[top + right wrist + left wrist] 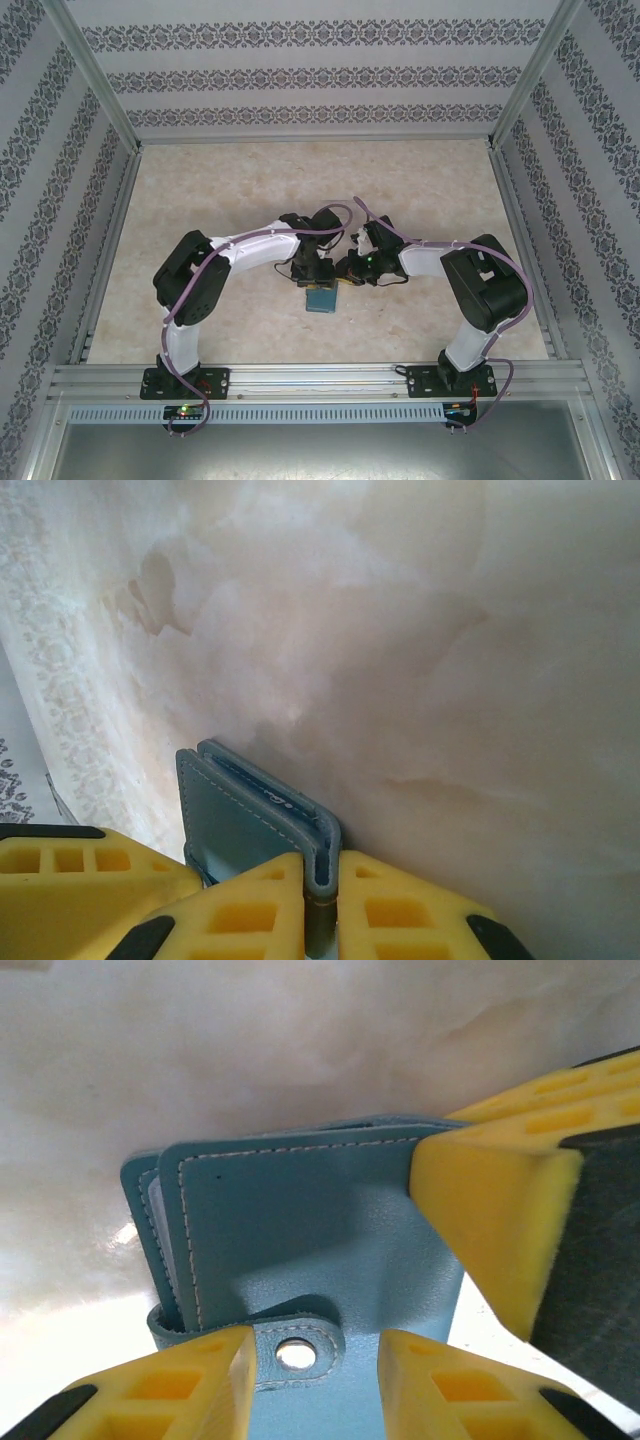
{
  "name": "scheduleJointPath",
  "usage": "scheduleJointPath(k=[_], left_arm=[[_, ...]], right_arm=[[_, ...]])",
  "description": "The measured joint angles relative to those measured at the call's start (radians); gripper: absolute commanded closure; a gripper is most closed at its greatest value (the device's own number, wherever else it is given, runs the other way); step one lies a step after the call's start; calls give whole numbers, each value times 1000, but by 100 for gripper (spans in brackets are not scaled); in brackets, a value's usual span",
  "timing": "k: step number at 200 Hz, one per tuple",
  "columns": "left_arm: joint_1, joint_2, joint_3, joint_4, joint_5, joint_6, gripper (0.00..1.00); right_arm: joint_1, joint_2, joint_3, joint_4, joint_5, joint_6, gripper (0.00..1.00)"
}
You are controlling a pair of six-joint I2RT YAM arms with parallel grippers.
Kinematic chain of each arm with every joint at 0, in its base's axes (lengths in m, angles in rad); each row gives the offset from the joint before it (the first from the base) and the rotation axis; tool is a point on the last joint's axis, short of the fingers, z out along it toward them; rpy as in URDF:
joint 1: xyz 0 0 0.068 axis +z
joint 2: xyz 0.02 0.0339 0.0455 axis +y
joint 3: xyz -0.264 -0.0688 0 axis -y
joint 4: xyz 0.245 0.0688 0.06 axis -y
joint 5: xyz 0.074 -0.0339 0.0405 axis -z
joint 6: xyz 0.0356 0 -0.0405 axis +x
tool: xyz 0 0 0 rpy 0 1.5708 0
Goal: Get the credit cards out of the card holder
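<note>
Tools of both arms meet at the card holder (322, 299), which lies nearer the near edge of the desk (450, 190) than the far one, about midway between its left and right edges; whether it rests on the surface or is raised off it cannot be told.

The right tool (321, 865) is pinched on the card holder, its two yellow fingers (240, 910) pressed against either face of one folded edge, which stands between them; in the left wrist view one of those fingers covers the upper right corner of the teal cover.

The left tool (316, 1360) stands at a narrow gap, its fingers (180, 1385) on either side of the strap tab (297, 1348) with its metal snap; one finger is right against the tab, the other stands apart from it, so nothing is clamped.

The card holder is folded shut, white stitching running along its edges; a pale sliver (153, 1205) shows between the leaves at the far left edge, too thin to say whether it is a card.
</note>
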Motion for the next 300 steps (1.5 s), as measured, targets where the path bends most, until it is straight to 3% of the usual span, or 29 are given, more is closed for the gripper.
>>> scheduleJointPath(k=[92,201,300], left_arm=[[-14,42,45,-57,-42,11,69],[-21,29,45,-63,-69,11,86],[10,-141,-76,-51,-71,-5,91]], right_arm=[[0,0,0,-1,0,0,90],[0,0,1,-6,0,-3,92],[-7,-1,40,-104,11,-66,93]])
